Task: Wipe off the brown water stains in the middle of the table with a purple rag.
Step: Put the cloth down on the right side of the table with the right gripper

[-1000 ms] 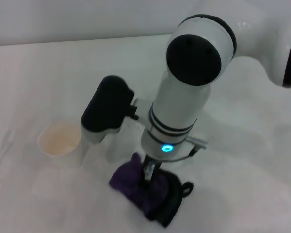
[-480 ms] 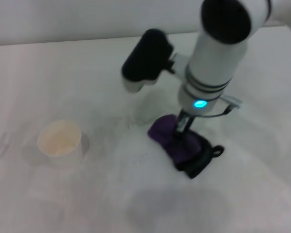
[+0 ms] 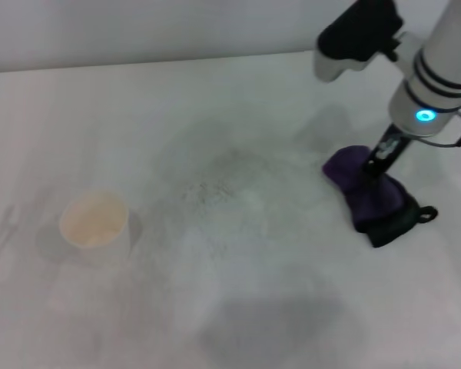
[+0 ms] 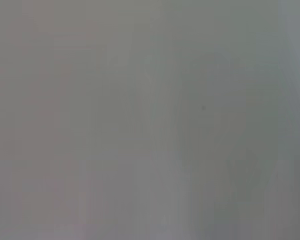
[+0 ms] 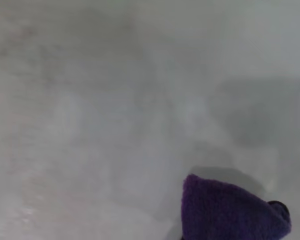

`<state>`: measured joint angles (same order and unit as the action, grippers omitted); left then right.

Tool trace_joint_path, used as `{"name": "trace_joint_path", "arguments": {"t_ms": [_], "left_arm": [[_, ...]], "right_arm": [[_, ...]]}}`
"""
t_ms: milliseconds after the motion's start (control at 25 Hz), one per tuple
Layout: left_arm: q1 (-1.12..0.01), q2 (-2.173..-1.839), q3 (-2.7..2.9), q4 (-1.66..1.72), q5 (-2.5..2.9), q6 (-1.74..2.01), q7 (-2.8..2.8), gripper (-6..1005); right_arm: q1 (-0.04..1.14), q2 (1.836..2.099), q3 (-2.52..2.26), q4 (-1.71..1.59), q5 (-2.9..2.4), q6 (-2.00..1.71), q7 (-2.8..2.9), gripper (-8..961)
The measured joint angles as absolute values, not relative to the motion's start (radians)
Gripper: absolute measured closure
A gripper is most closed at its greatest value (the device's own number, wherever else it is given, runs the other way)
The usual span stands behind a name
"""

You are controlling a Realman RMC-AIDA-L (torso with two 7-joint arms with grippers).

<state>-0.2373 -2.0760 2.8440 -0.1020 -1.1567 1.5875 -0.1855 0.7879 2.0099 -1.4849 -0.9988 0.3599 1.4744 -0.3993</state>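
The small bunched purple rag with its black edge and loop had travelled a long way in a second: from the near middle of the table, just right of the cup, it had been dragged back and off to the robot's right, and the right arm had swung out with it. Where it had passed, the middle of the broad white tabletop showed only faint grey speckles; I could make out no tan blotch there, so the brown stain looked wiped away, as far as I could judge.

The rag lay flat on the table at the right side, its long axis running from the purple bunch at the far left end down to the black loop at the near right. The right gripper stood directly over the purple end, its dark fingers pressed down into the cloth and apparently closed on it. In the right wrist view only the rag's purple top showed against bare table. The wiped patch lay to the left of the gripper, towards the table's middle, so any further pass would mean pulling the rag back that way. The right arm was plainly the nearer one; the left gripper was nowhere to be seen.

Well apart on the left stood a cream-white paper cup, upright. Behind the table ran a plain pale wall.
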Motion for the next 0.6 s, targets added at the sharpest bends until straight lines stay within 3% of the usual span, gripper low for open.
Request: {"name": "trace_joint_path", "arguments": {"t_ms": [400,600], "left_arm": [[-0.253,-2.075,2.844,-0.103,-1.157,1.588,-0.186,112],[-0.256,-2.075,2.844,-0.106,-1.155,1.588,-0.186,113]], "right_arm": [[0.768,2.011,-1.400,-0.955,0.336,1.458,-0.478,861],[0.773,2.011,-1.398,-0.929,0.329,1.439,-0.479,786]]}}
